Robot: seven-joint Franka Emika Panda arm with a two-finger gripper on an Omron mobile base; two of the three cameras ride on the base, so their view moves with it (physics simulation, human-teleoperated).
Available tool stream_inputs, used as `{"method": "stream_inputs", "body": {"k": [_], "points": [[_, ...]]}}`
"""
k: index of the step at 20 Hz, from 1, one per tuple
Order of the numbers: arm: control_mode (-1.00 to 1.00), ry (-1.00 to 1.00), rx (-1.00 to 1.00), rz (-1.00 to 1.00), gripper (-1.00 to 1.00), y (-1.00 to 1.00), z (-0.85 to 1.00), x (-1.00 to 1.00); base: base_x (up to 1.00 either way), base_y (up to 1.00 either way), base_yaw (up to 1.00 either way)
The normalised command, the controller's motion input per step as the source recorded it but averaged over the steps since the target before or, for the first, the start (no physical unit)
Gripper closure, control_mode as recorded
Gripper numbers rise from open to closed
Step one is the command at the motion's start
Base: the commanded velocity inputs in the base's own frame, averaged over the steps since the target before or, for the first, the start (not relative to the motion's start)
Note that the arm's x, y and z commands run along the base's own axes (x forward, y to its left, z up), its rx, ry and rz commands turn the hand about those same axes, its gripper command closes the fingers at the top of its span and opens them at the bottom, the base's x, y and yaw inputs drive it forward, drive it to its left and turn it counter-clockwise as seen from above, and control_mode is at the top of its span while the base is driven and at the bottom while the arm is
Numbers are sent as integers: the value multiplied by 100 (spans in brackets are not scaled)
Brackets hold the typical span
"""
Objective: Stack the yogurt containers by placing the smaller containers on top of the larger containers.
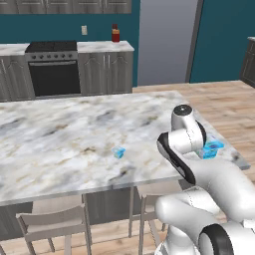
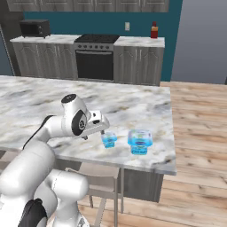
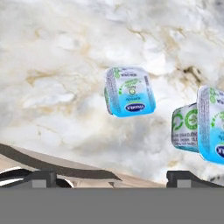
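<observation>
Pincer (image 3: 109, 177) is hovering spread wide above the marble surface (image 2: 133, 104), gripping nothing. Cup (image 2: 108, 139) is sitting near the surface's front edge, just below the pincer, with the tub (image 2: 140, 141) standing beside it, apart.

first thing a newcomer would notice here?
The white arm folded low over the near edge of the marble island, its open gripper just above the smaller yogurt cup. Beside the cup, apart from it, stands the larger yogurt tub, near the island's right corner. Behind, a dark oven against the teal wall.
</observation>
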Motion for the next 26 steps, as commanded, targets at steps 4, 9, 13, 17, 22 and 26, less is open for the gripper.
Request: {"method": "stream_inputs", "body": {"k": [4,9,13,17,22,26], "points": [[-100,0,0,0,-100,0,-14,17,0,0,0],[-100,0,0,0,-100,0,-16,20,0,0,0],[-100,0,0,0,-100,0,-20,23,0,0,0],[-100,0,0,0,-100,0,-19,23,0,0,0],[-100,0,0,0,-100,-1,-16,23,0,0,0],[-100,0,0,0,-100,-7,-15,22,0,0,0]]}}
